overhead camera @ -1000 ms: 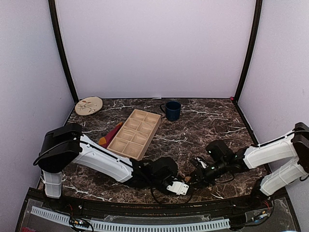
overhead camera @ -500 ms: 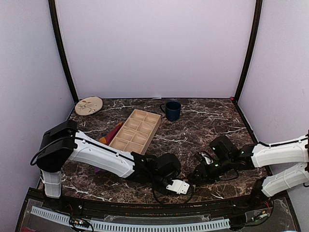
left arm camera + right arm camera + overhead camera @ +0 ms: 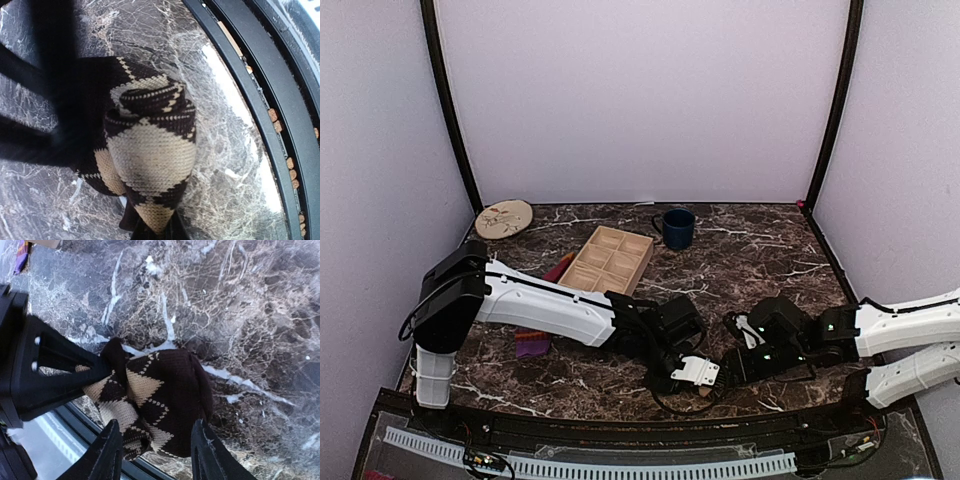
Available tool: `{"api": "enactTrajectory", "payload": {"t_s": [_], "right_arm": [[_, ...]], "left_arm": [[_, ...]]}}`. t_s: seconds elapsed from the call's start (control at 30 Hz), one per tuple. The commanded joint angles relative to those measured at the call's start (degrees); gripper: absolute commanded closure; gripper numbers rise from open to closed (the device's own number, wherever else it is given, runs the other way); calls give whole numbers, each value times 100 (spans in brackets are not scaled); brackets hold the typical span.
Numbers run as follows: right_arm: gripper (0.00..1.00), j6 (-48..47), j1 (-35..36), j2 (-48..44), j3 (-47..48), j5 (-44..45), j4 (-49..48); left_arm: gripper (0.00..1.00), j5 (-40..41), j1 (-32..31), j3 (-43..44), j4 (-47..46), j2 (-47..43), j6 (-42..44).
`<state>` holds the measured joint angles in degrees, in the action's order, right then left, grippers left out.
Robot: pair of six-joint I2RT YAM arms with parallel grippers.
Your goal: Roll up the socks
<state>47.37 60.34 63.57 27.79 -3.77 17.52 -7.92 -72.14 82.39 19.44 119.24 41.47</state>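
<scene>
The dark brown sock with tan argyle diamonds (image 3: 150, 150) is a rolled bundle on the marble at the table's near edge. My left gripper (image 3: 155, 231) is shut on its lower end. From above, that gripper (image 3: 696, 374) hides most of the sock. In the right wrist view the sock (image 3: 165, 390) lies between the fingers of my open right gripper (image 3: 156, 452), which straddle it. My left gripper (image 3: 45, 375) holds the sock from the left. My right gripper (image 3: 728, 368) faces the left one. The purple striped sock (image 3: 532, 344) lies flat at the left, partly under my left arm.
A wooden compartment tray (image 3: 605, 262) stands mid-table with a blue mug (image 3: 675, 228) behind it. A round patterned disc (image 3: 504, 218) is at the back left. The black front rail (image 3: 260, 100) runs right beside the sock bundle.
My left arm has shifted, uncovering part of the purple sock. My right gripper has opened and now straddles the brown bundle.
</scene>
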Motion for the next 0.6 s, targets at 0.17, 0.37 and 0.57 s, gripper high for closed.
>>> {"api": "enactTrajectory", "payload": {"t_s": [0.17, 0.37, 0.57], "right_arm": [[54, 532, 927, -916, -624, 1910, -232], [53, 256, 1760, -779, -401, 2664, -273], [51, -87, 2767, -167, -83, 3518, -317]], "left_arm": [[100, -570, 291, 179, 870, 170, -186], [100, -732, 301, 186, 929, 177, -201], [100, -814, 306, 243, 964, 195, -211]]}}
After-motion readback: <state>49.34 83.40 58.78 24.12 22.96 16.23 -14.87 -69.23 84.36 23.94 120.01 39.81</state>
